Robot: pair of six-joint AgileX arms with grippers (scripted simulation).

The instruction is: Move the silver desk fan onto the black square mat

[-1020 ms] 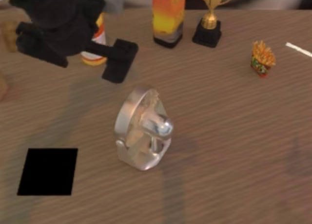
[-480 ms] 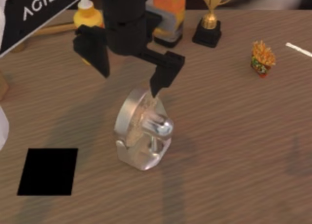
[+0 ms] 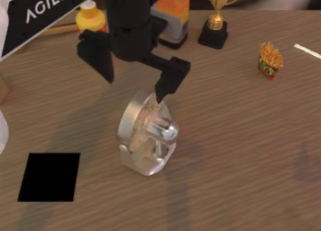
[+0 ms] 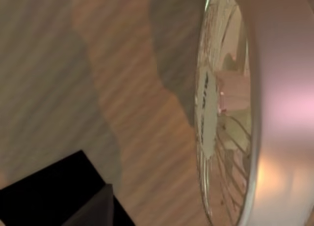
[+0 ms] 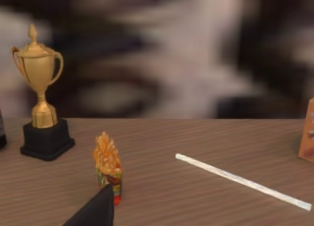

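Left gripper (image 3: 134,85) hangs spread wide over the silver desk fan (image 3: 148,133) at mid-table, one finger at the ring's top edge; a close off-centre could tip it, well short of the black square mat (image 3: 49,177) front-left

Silver fan (image 3: 146,135), black mat (image 3: 49,176)

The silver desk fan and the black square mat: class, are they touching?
Apart. The top view shows bare wooden table between the silver desk fan and the black square mat, which lies toward the table's left.
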